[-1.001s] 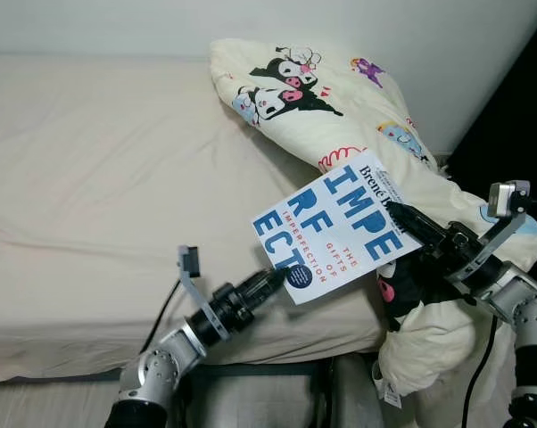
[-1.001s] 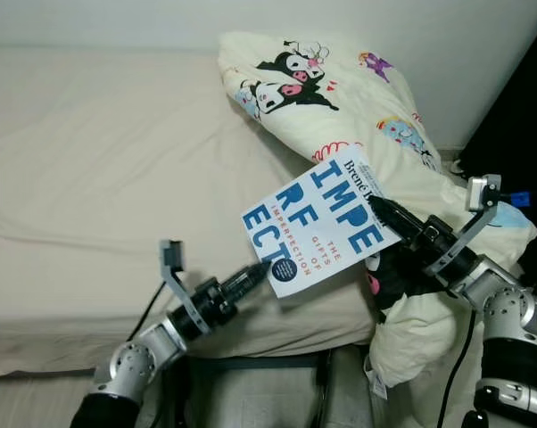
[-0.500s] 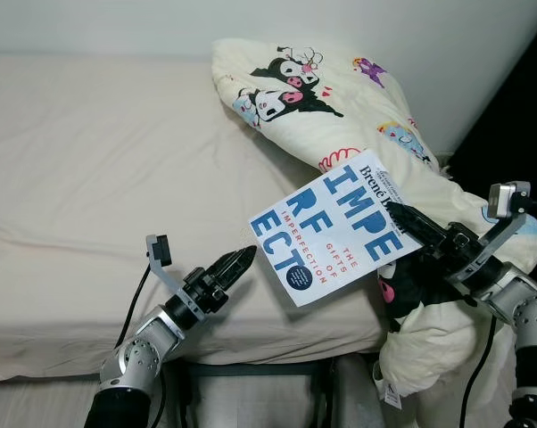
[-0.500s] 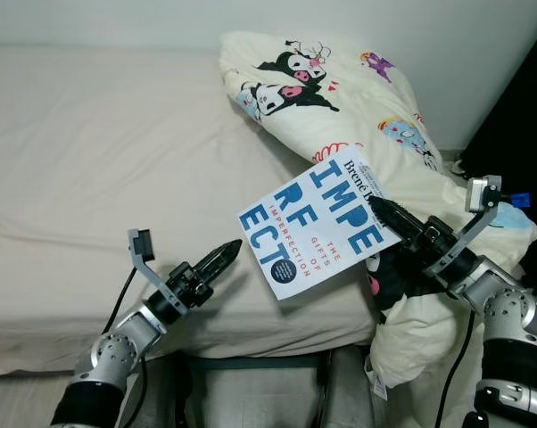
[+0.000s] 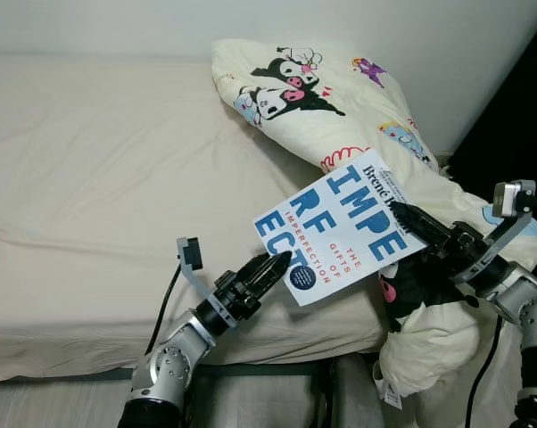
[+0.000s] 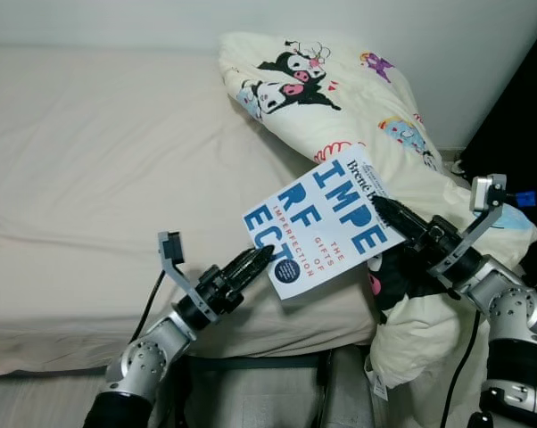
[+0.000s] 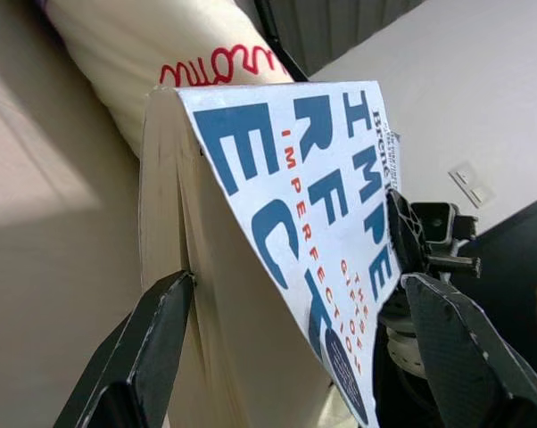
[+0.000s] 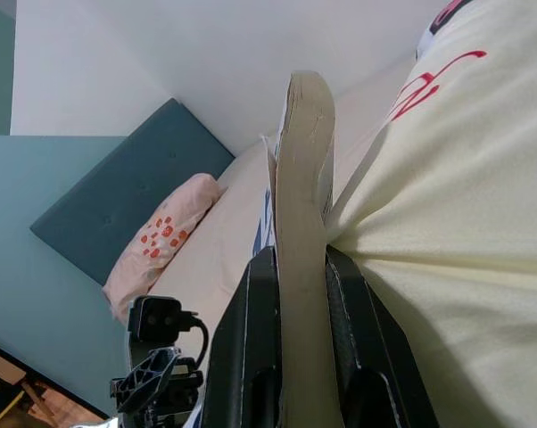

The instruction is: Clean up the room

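Observation:
A white book [image 5: 340, 232] with big blue letters hangs in the air over the front edge of the beige bed [image 5: 99, 178]. My right gripper [image 5: 398, 212] is shut on the book's right edge; the right wrist view has the page block [image 8: 302, 178] pinched between its fingers [image 8: 251, 357]. At the book's lower left corner, my left gripper [image 5: 276, 266] is open. In the left wrist view, its fingers [image 7: 152, 348] stand wide apart on either side of the book [image 7: 313, 196], not pressing on it.
A cream duvet [image 5: 340, 98] with cartoon prints is heaped along the bed's right side and spills over its corner. A dark gap [image 5: 509, 107] lies beyond it. At the far end are a teal headboard [image 8: 117, 214] and a spotted pink pillow [image 8: 161, 241].
My left gripper drew back to the left off the book's corner half a second ago, then came back to that corner with its fingers spread. The right gripper and book barely moved.

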